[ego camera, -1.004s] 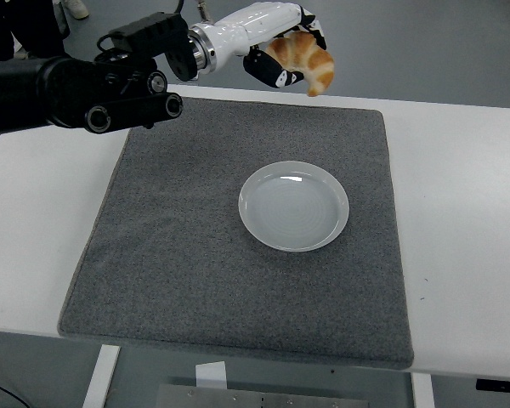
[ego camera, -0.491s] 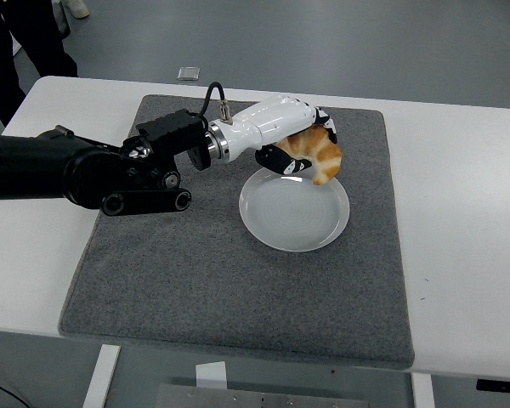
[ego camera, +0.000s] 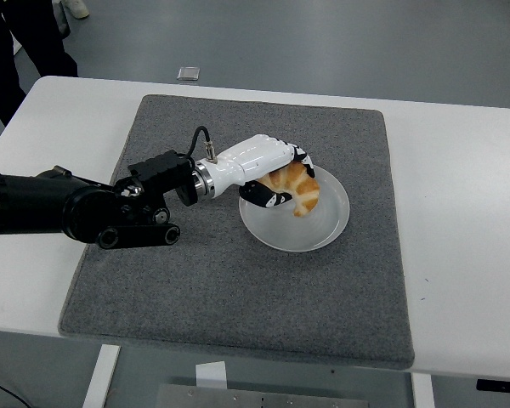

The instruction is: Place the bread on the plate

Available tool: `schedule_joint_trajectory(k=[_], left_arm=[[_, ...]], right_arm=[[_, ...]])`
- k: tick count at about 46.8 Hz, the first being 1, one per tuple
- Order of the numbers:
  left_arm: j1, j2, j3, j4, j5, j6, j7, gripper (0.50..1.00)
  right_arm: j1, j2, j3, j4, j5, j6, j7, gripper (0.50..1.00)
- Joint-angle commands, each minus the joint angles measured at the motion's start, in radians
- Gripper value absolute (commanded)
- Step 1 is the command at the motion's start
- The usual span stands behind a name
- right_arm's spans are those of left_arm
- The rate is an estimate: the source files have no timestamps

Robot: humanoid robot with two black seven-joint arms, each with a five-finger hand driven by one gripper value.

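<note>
Most of the job looks done, judging from the single head view. The left hand (ego camera: 268,170), white-shelled on a black arm that comes in from the table's left edge, has its fingers wrapped around the bread (ego camera: 299,188), a croissant. The bread sits low over the white plate (ego camera: 327,228), inside the plate's far rim and toward its left half. Whether the bread's underside already touches the plate's surface cannot be told from here; it looks either resting or just above it. What remains, as I judge it, is to settle it fully if needed, let the fingers go and draw the hand away without dragging the bread back off the rim.

The plate lies on a grey mat (ego camera: 195,289), somewhat right of the mat's middle and nearer its far edge than its near one; the mat covers much of the white table (ego camera: 467,255). The right arm is not visible.

The bread is a curved, golden-brown croissant with paler ridged bands across its back, one tip pointing down toward the plate. Its upper left part is hidden under the fingers. It looks light and soft, so a firm squeeze could dent it.
</note>
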Motion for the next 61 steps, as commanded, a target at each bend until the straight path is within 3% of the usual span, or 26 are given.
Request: schedule_joint_trajectory(k=[1,34,50,55,61], left_arm=[[0.012,0.000,0.000,0.000,-0.001,0.000,0.000,0.500],[0.075,0.000,-0.009,0.002,-0.023,-0.002,-0.008,0.510],[0.081,0.002,-0.023,0.005,-0.023,-0.002,-0.011,0.630],[0.081,0.000,-0.026,0.010,-0.023,0.000,-0.012,0.726],[0.081,0.002,-0.031,0.017,-0.023,0.000,-0.012,0.735]], right_arm=[[0.000,0.000,0.000,0.000,0.000,0.000,-0.001,0.952],[0.000,0.000,0.000,0.000,-0.001,0.000,0.001,0.952],[0.000,0.000,0.000,0.000,-0.001,0.000,0.001,0.952],[0.000,0.000,0.000,0.000,-0.001,0.000,-0.001,0.952],[0.000,0.000,0.000,0.000,-0.001,0.000,-0.001,0.952]])
